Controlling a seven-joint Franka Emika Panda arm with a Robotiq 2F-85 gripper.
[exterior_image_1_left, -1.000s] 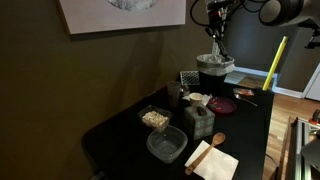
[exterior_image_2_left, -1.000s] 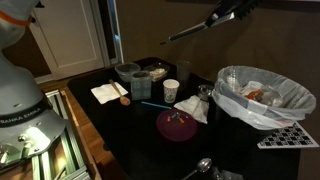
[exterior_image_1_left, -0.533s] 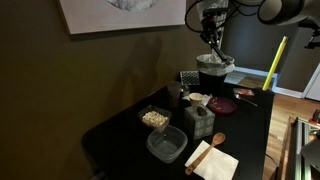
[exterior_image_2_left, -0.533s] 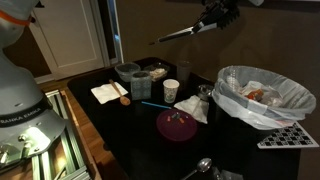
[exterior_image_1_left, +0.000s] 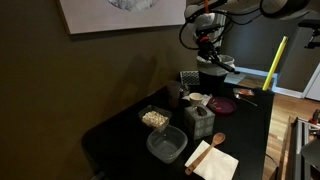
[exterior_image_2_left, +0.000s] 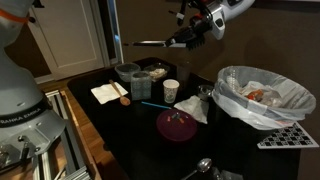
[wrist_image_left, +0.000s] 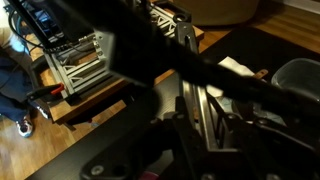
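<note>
Because the Robotiq gripper (exterior_image_2_left: 189, 37) pinches the long, thin, dark rod-like utensil (exterior_image_2_left: 155, 42) by 1 end, its shaft runs out nearly level toward 9 o'clock in an exterior view. The free tip hangs high over the black table (exterior_image_2_left: 135, 125). We judge that this end grip keeps the whole length clear of the arm and lets the far tip lead. The height keeps it above everything standing below. The jaws are pressed together on the utensil's end, with only that narrow shaft between them. The wrist view is clear enough for us to make out the wooden floor and a metal frame.

Relative to the gripper, the utensil begins between the fingertips and lies wholly on its 9 o'clock side, touching nothing else. The round grey bowl (exterior_image_2_left: 127, 72) sits at about 6 o'clock from the tip, well apart. The white paper cup (exterior_image_2_left: 171, 90) stands at 6 o'clock from the gripper, and the round maroon plate (exterior_image_2_left: 170, 128) is farther down the same line. The round bin with a white liner (exterior_image_2_left: 222, 95) is at 4 o'clock. In an exterior view the gripper (exterior_image_1_left: 207, 42) hangs at 12 o'clock above that bin (exterior_image_1_left: 215, 68).
</note>
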